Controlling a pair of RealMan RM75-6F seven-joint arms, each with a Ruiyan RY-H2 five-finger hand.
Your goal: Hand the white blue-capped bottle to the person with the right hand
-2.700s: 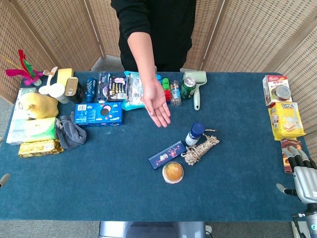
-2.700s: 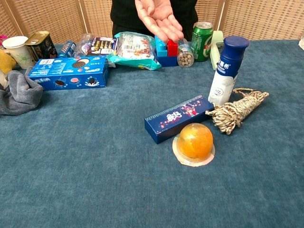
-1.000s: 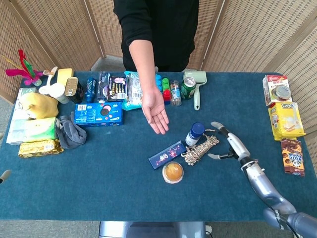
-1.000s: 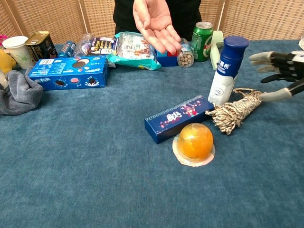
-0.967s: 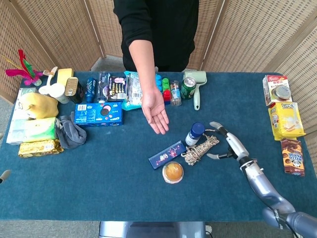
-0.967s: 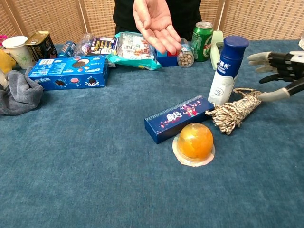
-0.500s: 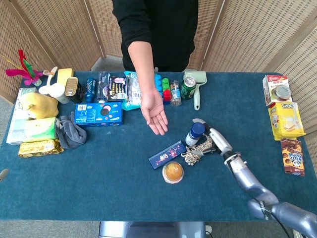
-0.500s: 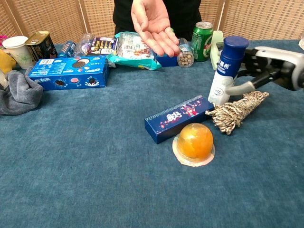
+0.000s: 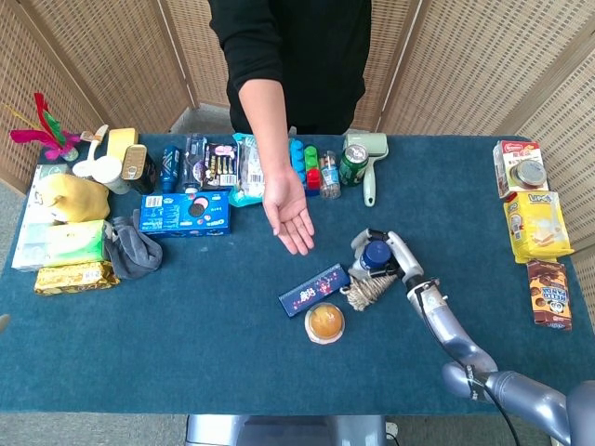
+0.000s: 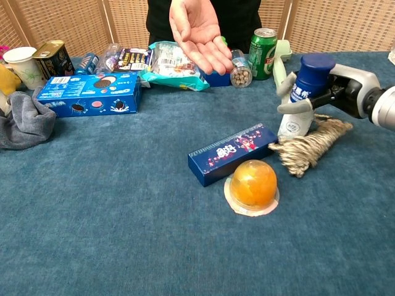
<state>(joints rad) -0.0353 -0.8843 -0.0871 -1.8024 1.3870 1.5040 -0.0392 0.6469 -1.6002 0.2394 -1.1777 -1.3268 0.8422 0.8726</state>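
The white blue-capped bottle (image 10: 295,124) stands tilted right of the table's centre, its base by a coil of rope (image 10: 308,145). My right hand (image 10: 338,85) comes in from the right and grips the bottle just under its cap, thumb in front and fingers behind. From above, the blue cap (image 9: 376,253) shows inside the right hand (image 9: 398,256). The person's open palm (image 10: 200,28) is held out, palm up, behind and to the left of the bottle; in the head view the palm (image 9: 290,210) is well apart from it. Only a fingertip of my left hand shows, at the head view's left edge.
A long dark blue box (image 10: 233,153) and an orange jelly cup (image 10: 253,183) lie just left of the bottle. A green can (image 10: 263,44), snack packs and a blue biscuit box (image 10: 86,94) line the far side. Boxes (image 9: 537,223) sit along the right edge.
My right hand moved left from beside the rope to the bottle and closed round it. The bottle now leans and the rope shifted slightly. The person's palm stayed held out.
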